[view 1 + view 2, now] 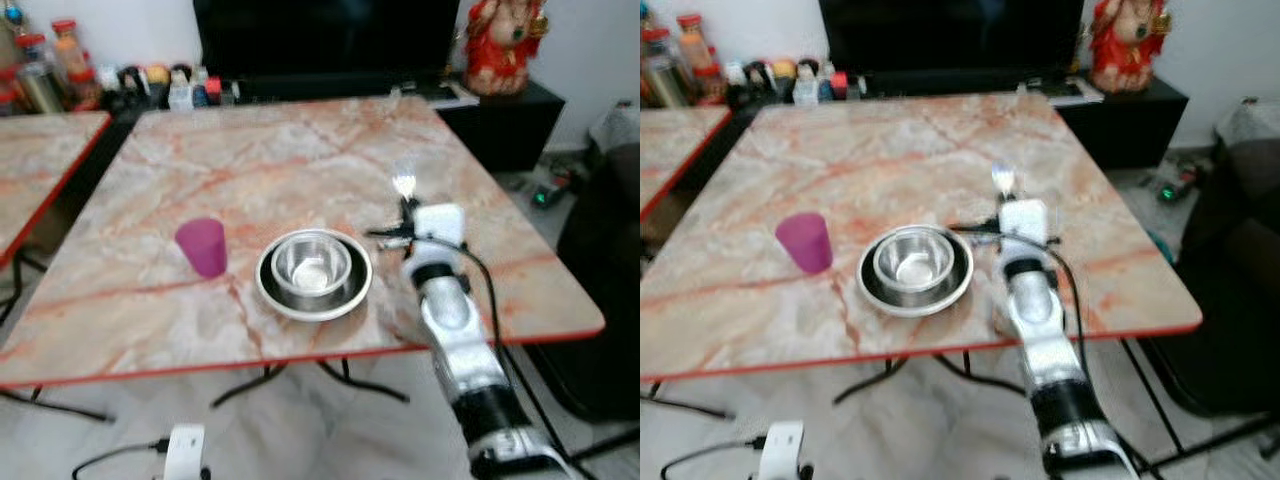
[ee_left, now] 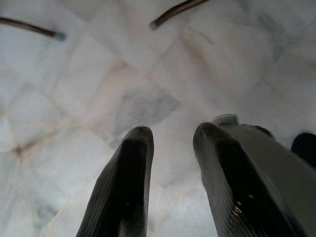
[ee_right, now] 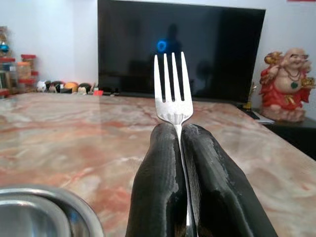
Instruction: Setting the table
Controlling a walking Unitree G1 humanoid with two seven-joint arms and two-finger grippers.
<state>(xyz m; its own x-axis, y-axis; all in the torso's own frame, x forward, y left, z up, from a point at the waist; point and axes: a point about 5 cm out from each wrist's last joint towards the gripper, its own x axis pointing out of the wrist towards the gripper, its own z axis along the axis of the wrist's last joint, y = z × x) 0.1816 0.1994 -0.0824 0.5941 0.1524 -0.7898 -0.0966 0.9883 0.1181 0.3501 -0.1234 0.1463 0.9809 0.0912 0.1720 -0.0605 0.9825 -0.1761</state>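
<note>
Centrally, we see a marbled table (image 1: 300, 160) with a red rim, bearing a steel bowl (image 1: 312, 267) nested in a steel plate (image 1: 350, 295) near its near edge. Left of the plate, apart from it, stands a purple cup (image 1: 203, 246), upright. Our right gripper (image 3: 180, 136) hovers over the table just right of the plate; its two black fingers (image 3: 158, 182) are pressed together on the handle of a fork (image 3: 172, 89), whose tines project beyond the fingertips toward the far side of the table. From the head views, the fork (image 1: 404, 183) sits above the tabletop to the right of the plate and slightly farther; we cannot tell whether it touches the surface. Our left gripper (image 2: 170, 143) hangs low over the pale tiled floor (image 2: 123, 74), its fingers parted and holding nothing. Beyond the table's far edge stand a dark television (image 3: 177, 49), a red figurine (image 3: 289, 84) at right, and jars (image 1: 50, 60) at left.
</note>
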